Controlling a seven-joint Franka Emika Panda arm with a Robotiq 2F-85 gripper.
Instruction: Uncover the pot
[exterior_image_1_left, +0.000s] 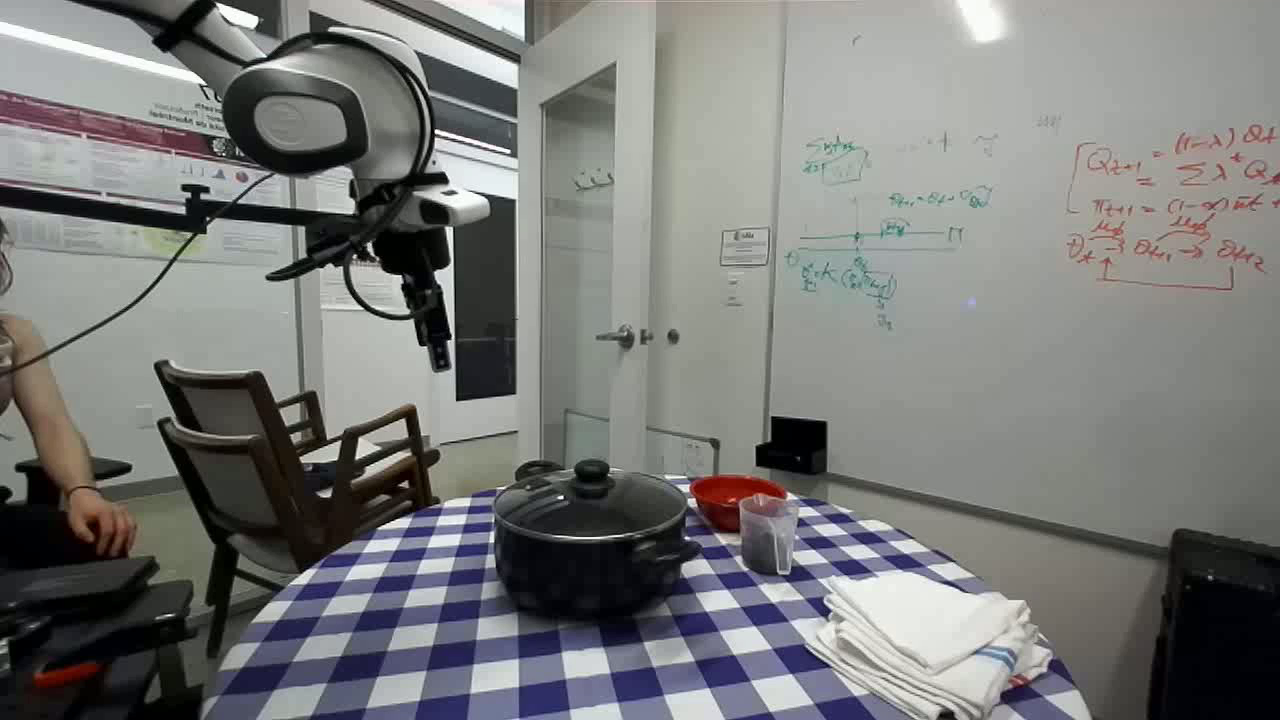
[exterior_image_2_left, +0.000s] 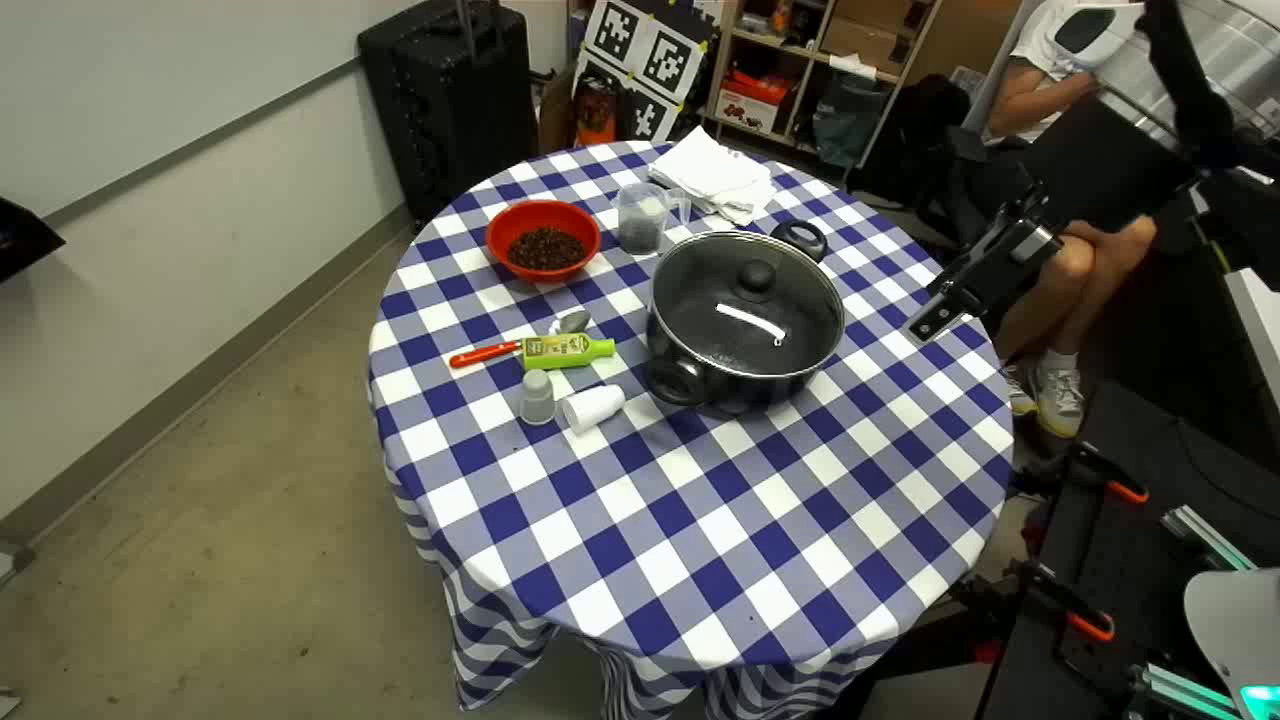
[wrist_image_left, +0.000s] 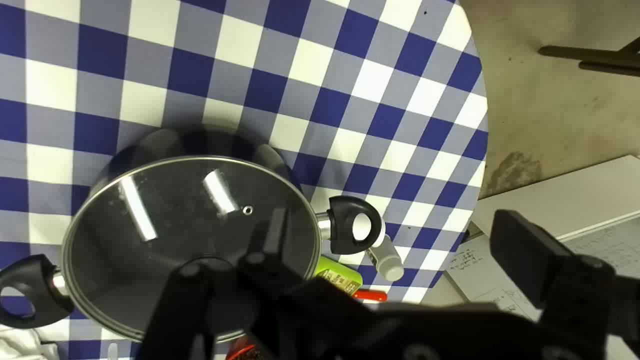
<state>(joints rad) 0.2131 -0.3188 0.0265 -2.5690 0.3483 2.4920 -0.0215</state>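
Wide rnd blk pot (exterior_image_1_left: 585, 578): set on blu/wht chk tabletop (exterior_image_2_left: 720, 510) | covered by rnd glass lid (exterior_image_2_left: 735, 325), blk knob (exterior_image_2_left: 757, 277) | fingers (wrist_image_left: 525, 262): spread wide, nothing gripped

White glare on the lid (exterior_image_2_left: 745, 304)

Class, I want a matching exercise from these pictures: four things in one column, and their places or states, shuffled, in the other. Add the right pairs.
Things:
1. lid
2. red bowl
3. white cloths
4. green bottle

Places or states:
A. holding dark brown bits
B. lying on its side
C. on top of the pot
D. folded in a stack

Pairs: 1-C, 2-A, 3-D, 4-B
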